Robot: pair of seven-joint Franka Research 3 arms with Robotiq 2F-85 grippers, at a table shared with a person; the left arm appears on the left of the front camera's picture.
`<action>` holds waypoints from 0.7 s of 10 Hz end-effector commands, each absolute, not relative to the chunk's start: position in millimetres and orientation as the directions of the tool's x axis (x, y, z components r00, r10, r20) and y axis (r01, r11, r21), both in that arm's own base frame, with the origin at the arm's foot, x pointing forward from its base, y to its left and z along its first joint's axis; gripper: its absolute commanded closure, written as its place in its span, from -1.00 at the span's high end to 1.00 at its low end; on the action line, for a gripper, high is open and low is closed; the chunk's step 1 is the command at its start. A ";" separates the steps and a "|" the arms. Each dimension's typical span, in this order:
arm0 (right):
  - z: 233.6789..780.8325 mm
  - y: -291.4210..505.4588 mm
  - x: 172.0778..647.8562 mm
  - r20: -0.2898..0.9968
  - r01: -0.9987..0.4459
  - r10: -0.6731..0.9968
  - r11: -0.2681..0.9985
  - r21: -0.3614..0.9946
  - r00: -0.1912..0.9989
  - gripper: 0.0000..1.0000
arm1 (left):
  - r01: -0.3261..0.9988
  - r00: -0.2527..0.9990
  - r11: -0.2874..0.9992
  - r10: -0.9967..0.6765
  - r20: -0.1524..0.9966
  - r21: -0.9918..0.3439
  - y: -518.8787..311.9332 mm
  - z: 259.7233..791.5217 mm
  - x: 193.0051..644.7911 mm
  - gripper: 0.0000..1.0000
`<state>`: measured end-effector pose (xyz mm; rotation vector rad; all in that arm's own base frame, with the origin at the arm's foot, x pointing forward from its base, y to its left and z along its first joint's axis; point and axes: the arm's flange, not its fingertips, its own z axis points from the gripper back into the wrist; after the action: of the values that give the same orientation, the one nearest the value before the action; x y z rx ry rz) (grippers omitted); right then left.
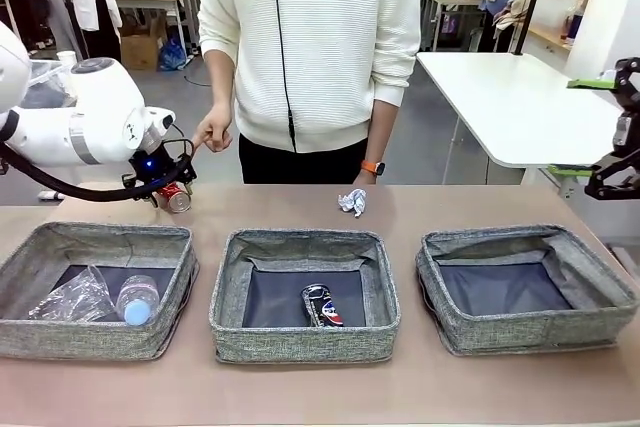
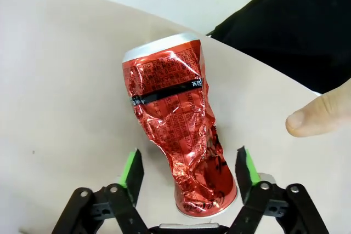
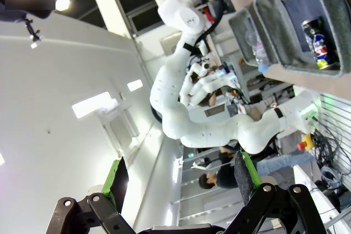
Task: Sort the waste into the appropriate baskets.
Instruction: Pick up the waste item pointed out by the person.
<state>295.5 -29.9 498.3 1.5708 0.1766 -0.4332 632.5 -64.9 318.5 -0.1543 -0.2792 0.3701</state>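
The left gripper [image 1: 170, 187] is low over the far left of the surface [image 1: 300, 387], behind the left basket [image 1: 100, 237], and it has the crushed red can [image 1: 177, 199] between its fingers. In the left wrist view the can [image 2: 175, 113] lies lengthwise along the gripper [image 2: 188, 152], its lid towards the palm. The green pads stand off either side with a gap showing, so the jaws are open astride the can and nothing is gripped yet. That alignment looks chosen so the pads meet the dented waist

A person's hand [image 1: 212, 132] hangs just beyond the can, one fingertip [image 2: 312, 116] close beside it but not touching

The right gripper [image 1: 578, 127] is held high at the right edge with jaws wide and empty [image 3: 180, 163], probably parked clear of the work

The left basket holds the clear plastic bottle [image 1: 138, 302] and the clear plastic bag [image 1: 75, 297]. The middle basket [image 1: 300, 239] holds the dark blue-silver can [image 1: 320, 305], so the red can likely belongs there. The right basket [image 1: 520, 237] has nothing in it, and the crumpled paper wad [image 1: 352, 202] lies on the surface behind the middle basket
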 end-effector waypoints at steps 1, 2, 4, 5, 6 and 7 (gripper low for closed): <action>499.0 -28.1 293.5 -0.365 0.358 -0.147 -0.073 0.931 0.919 1.00 | -0.359 0.889 0.921 0.387 0.244 -0.154 -69.1 320.8 640.3 -0.52; 499.0 -28.1 293.5 -0.365 0.358 -0.147 -0.073 0.931 0.919 1.00 | -0.361 0.889 0.920 0.388 0.243 -0.150 -68.7 320.7 640.4 -1.00; 499.0 -28.1 293.5 -0.365 0.358 -0.147 -0.073 0.931 0.919 1.00 | -0.383 0.892 0.916 0.401 0.210 -0.123 -69.2 320.2 639.8 -1.00; 499.0 -28.1 293.5 -0.365 0.358 -0.147 -0.073 0.931 0.919 1.00 | -0.391 0.891 0.913 0.407 0.200 -0.116 -69.7 320.0 639.7 -0.95; 499.0 -28.1 293.5 -0.365 0.358 -0.147 -0.073 0.931 0.919 1.00 | -0.395 0.891 0.912 0.410 0.194 -0.113 -69.9 320.0 639.7 -1.00; 499.0 -28.1 293.5 -0.365 0.358 -0.147 -0.073 0.931 0.919 1.00 | -0.399 0.891 0.910 0.414 0.188 -0.114 -69.8 320.3 639.6 -1.00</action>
<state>295.5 -29.9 498.3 1.5708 0.1766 -0.4332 635.2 -63.7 322.5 -0.1075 -0.2264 0.3975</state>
